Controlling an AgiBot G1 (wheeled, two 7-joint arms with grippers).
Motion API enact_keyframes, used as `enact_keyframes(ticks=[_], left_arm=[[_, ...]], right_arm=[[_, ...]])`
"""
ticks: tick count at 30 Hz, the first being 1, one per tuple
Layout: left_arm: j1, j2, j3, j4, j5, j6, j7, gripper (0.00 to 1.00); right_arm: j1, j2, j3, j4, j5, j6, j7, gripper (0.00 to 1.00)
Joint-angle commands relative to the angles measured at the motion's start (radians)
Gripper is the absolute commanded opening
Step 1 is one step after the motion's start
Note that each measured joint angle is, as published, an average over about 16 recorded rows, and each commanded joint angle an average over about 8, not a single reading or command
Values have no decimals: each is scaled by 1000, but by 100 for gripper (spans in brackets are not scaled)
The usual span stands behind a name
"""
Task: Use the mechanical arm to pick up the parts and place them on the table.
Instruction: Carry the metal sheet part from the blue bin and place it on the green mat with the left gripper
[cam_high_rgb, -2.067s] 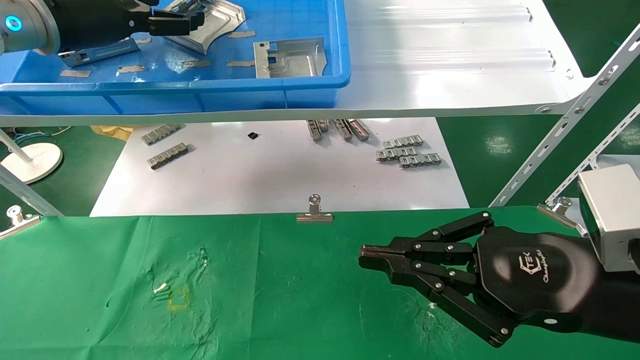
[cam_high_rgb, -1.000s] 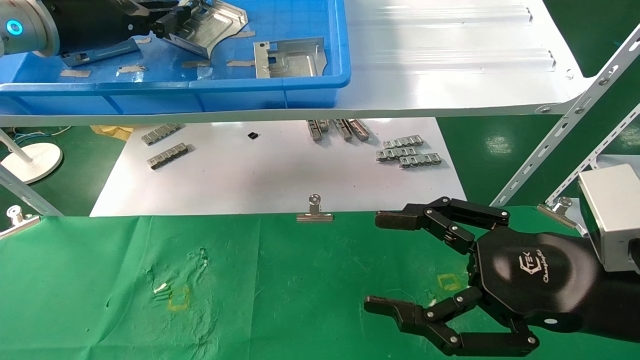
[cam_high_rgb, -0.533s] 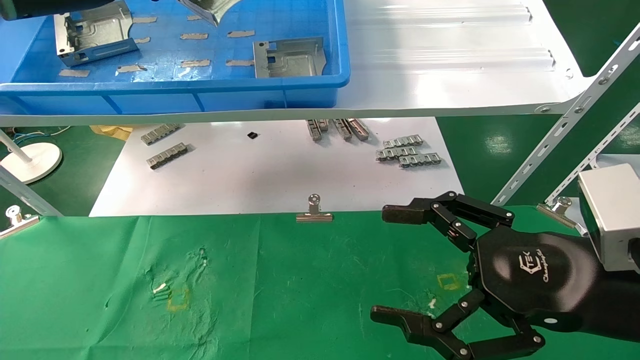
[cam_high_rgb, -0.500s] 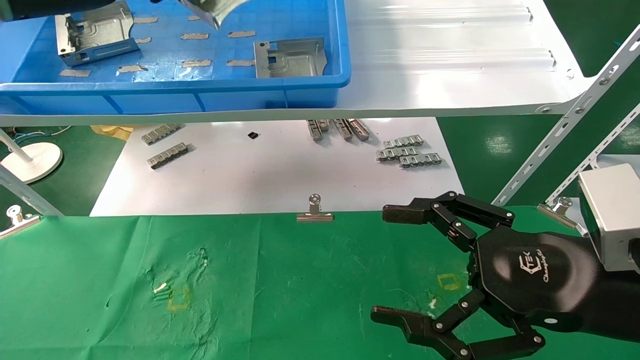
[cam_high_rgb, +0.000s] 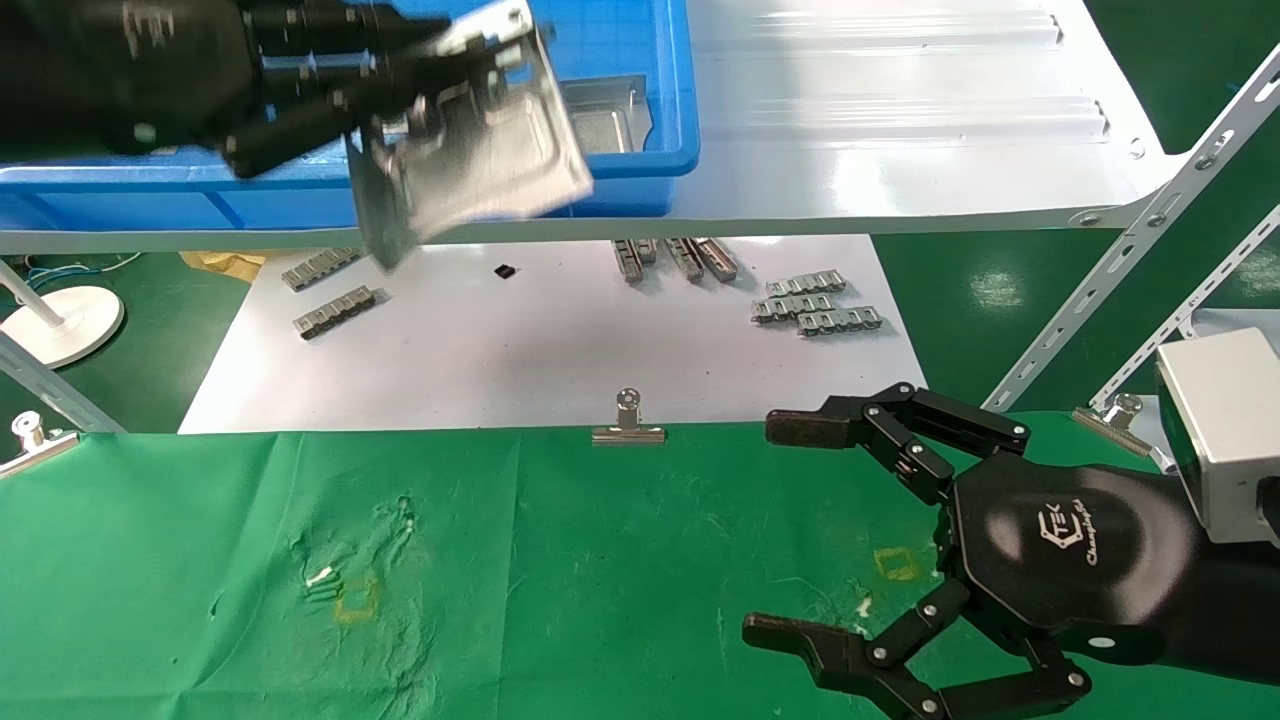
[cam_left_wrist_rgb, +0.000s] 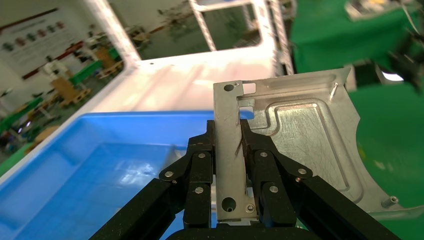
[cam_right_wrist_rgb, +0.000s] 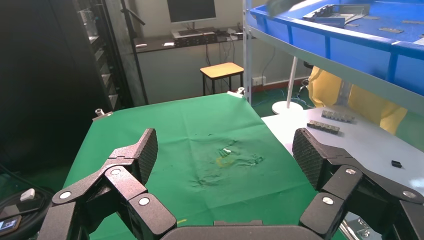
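Clearly the carry was the step in hand: the left gripper (cam_high_rgb: 400, 75) was pinched on one of the parts (cam_high_rgb: 470, 140), a silver sheet-metal bracket, gripping it by a folded side wall, and held it in the air in front of the near rim of the blue bin (cam_high_rgb: 640, 160), above the white sheet (cam_high_rgb: 560, 350) lower down. In the left wrist view the black fingers (cam_left_wrist_rgb: 200, 165) pressed from both sides on the bracket's narrow flange, with the broad stamped face and its curved-cut corner hanging out to one side, so the part (cam_left_wrist_rgb: 300, 135) sat off-centre in the grip and tilted. Another bracket (cam_high_rgb: 600, 110) lay in the bin, partly hidden behind the carried one. The right gripper (cam_high_rgb: 790, 530) hovered high over the right part of the table (cam_high_rgb: 600, 560), its fingers spread wide and holding nothing, close to a small yellow square mark (cam_high_rgb: 898, 563). A second yellow mark (cam_high_rgb: 357, 597) showed on the wrinkled green cloth toward the left. By my judgement the next move called for bringing the bracket forward and down past the shelf (cam_high_rgb: 900, 120) edge and over the binder clip (cam_high_rgb: 628, 425) at the cloth's far edge, then lowering it onto the cloth before the fingers let go. Because the hold was on one thin wall, the part could swing or slip if moved sharply.
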Motion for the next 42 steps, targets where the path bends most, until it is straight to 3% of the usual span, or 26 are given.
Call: enact_keyframes(ticks=[1,6,11,19,30,32,39,40,42], left_arm=[[41,-26,16,-83,-31,11,16,0],[151,-144,124,-290,-141,4,66,0],[203,-217,236,-337,-145,-10,149,0],[203,-206,373,-232,-3,-21,287,0],[249,-174,464,-119,-7,-24,378,0],[254,-167,472,-88,-9,-27,395,10],[271,-125,503,3,0,-26,481,95],[272,-119,505,14,-2,-25,495,100],[272,-109,508,34,-9,-24,519,100]], right_arm=[[0,0,0,0,0,0,0,100],[0,0,0,0,0,0,0,100],[0,0,0,0,0,0,0,100],[0,0,0,0,0,0,0,100],[0,0,0,0,0,0,0,100],[0,0,0,0,0,0,0,100],[0,0,0,0,0,0,0,100],[0,0,0,0,0,0,0,100],[0,0,0,0,0,0,0,100]])
